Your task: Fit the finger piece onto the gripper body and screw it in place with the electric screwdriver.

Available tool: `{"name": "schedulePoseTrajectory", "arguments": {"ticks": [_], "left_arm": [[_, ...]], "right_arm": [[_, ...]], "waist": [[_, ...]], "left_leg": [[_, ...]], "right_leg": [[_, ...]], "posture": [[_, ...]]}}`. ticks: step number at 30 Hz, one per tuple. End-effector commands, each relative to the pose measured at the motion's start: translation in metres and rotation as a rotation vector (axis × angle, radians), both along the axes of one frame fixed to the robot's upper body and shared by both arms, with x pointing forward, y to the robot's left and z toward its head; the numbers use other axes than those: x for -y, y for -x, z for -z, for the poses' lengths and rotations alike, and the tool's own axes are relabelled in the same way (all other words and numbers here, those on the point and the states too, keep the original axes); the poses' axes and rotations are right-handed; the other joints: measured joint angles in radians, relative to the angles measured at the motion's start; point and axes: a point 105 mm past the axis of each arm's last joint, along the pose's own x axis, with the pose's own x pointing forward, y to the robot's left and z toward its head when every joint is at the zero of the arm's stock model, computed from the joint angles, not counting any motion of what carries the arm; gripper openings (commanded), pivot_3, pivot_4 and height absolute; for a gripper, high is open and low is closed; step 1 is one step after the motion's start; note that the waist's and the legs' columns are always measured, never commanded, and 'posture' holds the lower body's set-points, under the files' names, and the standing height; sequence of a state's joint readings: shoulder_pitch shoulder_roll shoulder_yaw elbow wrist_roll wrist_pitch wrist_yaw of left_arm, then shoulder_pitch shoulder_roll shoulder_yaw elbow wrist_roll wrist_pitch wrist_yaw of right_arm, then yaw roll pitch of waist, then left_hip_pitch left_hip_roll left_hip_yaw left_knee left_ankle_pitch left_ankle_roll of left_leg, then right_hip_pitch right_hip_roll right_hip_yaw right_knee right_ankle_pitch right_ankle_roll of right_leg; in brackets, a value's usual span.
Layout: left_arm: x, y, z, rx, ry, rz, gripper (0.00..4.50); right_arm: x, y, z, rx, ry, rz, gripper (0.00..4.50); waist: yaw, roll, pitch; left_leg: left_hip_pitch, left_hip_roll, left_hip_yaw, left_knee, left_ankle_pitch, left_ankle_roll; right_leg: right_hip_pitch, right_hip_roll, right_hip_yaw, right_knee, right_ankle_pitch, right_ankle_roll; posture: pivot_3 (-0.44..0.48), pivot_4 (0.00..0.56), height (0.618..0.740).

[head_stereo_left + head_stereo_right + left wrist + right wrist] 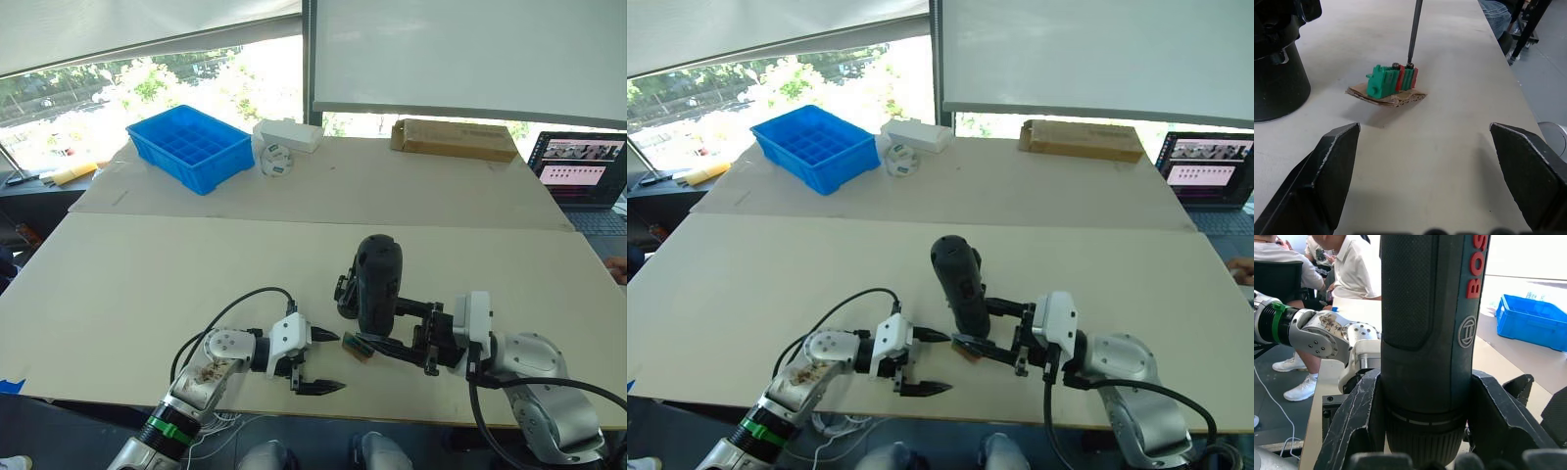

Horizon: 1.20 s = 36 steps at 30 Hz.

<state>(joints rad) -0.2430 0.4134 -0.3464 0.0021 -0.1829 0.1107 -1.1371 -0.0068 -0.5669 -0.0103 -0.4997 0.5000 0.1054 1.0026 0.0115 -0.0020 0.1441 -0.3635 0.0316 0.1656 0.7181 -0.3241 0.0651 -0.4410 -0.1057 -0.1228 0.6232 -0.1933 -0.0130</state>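
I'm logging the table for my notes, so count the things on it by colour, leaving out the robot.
Blue: 1, bin
Black: 2, electric screwdriver, gripper body
Green: 1, block
White: 2, box, roll
Brown: 2, carton, cardboard scrap
Total: 8

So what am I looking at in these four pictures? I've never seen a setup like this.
It is a two-armed robot working at a pale table. The two wide pictures come from cameras in its head, looking down over its arms. The other two come from cameras on its wrists, looking along each grasping tool's two black fingers.

The right tool is shut on the electric screwdriver, a thick black cylinder held upright. In the left wrist view its thin metal bit comes down onto a small green block lying on a scrap of cardboard. The left tool is open and holds nothing, its fingers spread wide beside that block.

The gripper body stands close by. At the far edge lie a blue bin, a white box, a cardboard box and a laptop.
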Motion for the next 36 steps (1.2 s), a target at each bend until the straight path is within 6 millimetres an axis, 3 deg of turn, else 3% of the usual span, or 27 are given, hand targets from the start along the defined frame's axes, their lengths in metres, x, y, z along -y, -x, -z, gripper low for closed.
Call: {"name": "schedulePoseTrajectory", "arguments": {"ticks": [1, 17, 36], "left_arm": [[0.004, 0.004, -0.003, 0.004, 0.011, 0.012, 4.50], [0.005, 0.003, -0.005, 0.002, 0.017, 0.001, 4.50], [0.006, 0.002, -0.005, -0.006, 0.021, 0.000, 4.50]], "right_arm": [[-0.006, 0.007, -0.020, 0.068, -0.036, -0.052, 1.91], [-0.006, 0.005, -0.031, 0.082, -0.064, -0.052, 1.91], [-0.003, 0.006, -0.022, 0.035, -0.057, -0.033, 1.91]], "waist": [[0.000, 0.000, 0.000], [0.000, 0.000, 0.000], [0.000, 0.000, 0.000]], "left_leg": [[0.000, 0.000, 0.000, 0.000, 0.000, 0.000], [0.000, 0.000, 0.000, 0.000, 0.000, 0.001], [0.000, 0.000, 0.000, 0.000, -0.001, 0.001]], "right_leg": [[0.000, 0.000, 0.000, 0.000, 0.000, 0.000], [0.000, 0.000, 0.000, 0.000, 0.000, 0.000], [0.000, -0.001, 0.000, 0.000, 0.000, 0.000]], "posture": [[0.000, 0.150, 0.740], [0.000, 0.150, 0.740], [0.000, 0.150, 0.740]]}}
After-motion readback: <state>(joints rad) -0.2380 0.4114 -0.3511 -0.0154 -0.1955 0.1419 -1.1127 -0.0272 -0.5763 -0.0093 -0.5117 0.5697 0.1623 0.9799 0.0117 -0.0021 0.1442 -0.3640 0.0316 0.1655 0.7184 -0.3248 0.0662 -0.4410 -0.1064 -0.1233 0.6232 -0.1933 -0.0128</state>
